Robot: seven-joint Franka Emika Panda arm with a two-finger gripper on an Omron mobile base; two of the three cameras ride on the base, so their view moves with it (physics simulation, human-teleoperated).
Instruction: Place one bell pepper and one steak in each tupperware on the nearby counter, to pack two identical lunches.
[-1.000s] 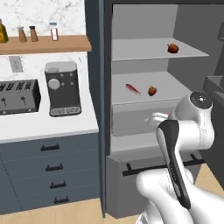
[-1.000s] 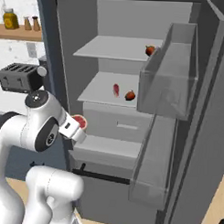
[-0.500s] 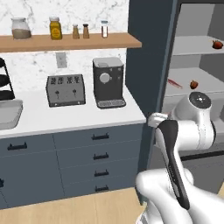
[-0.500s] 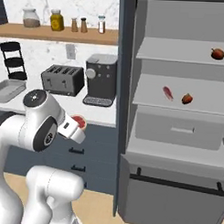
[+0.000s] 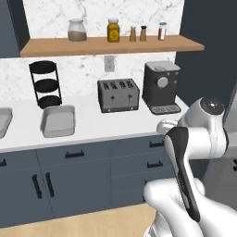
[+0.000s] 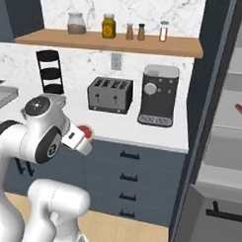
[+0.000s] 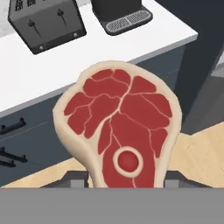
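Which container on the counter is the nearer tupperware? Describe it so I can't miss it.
Start at the white counter under the wooden shelf. Left of the toaster, below the black three-tier rack, lies the tupperware. It is a shallow, grey, open rectangular tray, unlike the dark appliances beside it.

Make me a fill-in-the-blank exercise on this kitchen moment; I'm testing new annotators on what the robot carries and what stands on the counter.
1. The gripper holds a raw ____.
2. On the counter, the toaster stands to the ____ of the coffee machine in the left base view.
3. The jars and shakers stand on a ____ wall shelf.
4. The grey tupperware in front of the black tiered rack is ____.

Missing words: steak; left; wooden; empty
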